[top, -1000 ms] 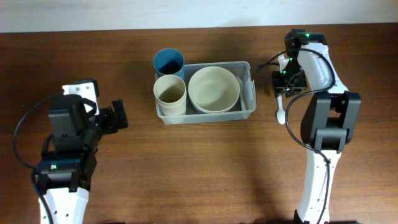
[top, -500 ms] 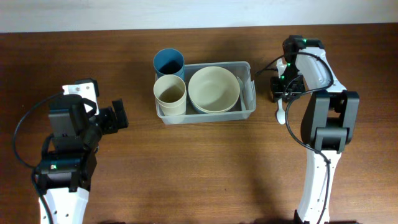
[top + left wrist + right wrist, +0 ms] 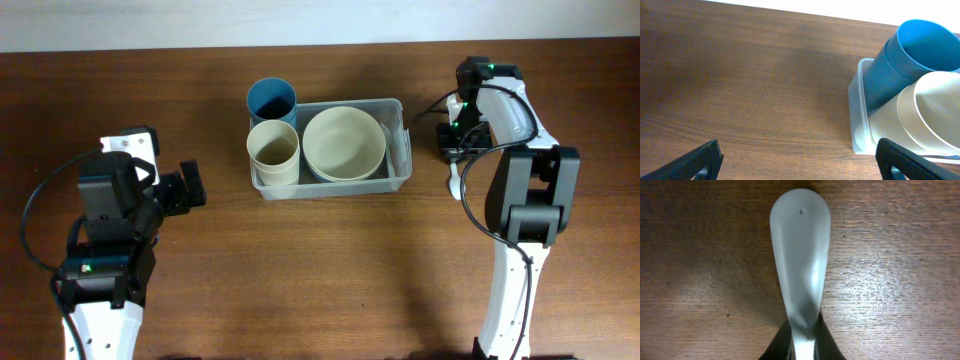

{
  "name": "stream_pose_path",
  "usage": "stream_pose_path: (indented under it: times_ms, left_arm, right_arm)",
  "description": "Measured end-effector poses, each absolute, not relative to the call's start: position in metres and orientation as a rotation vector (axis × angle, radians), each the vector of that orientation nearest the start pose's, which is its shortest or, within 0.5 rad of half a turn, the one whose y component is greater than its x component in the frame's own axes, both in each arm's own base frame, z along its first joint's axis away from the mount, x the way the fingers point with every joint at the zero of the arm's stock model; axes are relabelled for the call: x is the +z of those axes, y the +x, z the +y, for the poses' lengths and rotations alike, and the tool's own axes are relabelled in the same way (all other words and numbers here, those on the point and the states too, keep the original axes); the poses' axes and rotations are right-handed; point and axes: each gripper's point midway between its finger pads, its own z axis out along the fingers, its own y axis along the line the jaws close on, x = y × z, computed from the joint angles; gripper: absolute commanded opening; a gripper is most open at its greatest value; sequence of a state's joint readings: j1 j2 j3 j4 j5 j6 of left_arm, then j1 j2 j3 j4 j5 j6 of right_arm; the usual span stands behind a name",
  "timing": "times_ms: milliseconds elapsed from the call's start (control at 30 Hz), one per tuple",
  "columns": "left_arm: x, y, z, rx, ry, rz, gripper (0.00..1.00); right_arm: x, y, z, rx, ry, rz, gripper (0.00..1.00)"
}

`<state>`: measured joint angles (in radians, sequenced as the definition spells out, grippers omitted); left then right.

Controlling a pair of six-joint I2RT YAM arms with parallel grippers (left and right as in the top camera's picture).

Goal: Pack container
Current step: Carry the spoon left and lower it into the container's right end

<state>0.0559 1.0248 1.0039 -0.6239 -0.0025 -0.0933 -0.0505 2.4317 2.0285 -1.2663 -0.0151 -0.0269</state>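
Container (image 3: pixel 402 150), seemingly light, stiff, slick, best gripped at rim; right of it, right claw (image 3: pixel 801 347) clamped on pale spoon (image 3: pixel 800 255); left of it, left claw (image 3: pixel 190 187) gaping.

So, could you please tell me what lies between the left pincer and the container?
Nothing does: the stretch of table between the left pincer and the container is bare wood, as the overhead view shows.
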Motion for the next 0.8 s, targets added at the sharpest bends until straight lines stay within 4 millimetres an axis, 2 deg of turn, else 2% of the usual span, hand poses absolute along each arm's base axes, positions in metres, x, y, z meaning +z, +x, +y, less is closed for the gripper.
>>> stream_pose_path:
  times_ms: [300,467,600,800]
  left_arm:
    - [0.246,0.325,0.019,-0.018,-0.166,2.209,1.0]
    - [0.246,0.325,0.019,-0.018,-0.166,2.209,1.0]
    - [0.246,0.325,0.019,-0.018,-0.166,2.209,1.0]
    - [0.246,0.325,0.019,-0.018,-0.166,2.209,1.0]
  right_arm:
    - [0.001,0.443,-0.02,0.032,0.04,3.244,0.04]
    - [0.009,0.433,-0.019,0.036,0.041,3.294,0.04]
    - [0.037,0.445,-0.016,0.066,0.043,3.259,0.04]
    - [0.113,0.467,0.003,0.234,0.035,3.115,0.04]
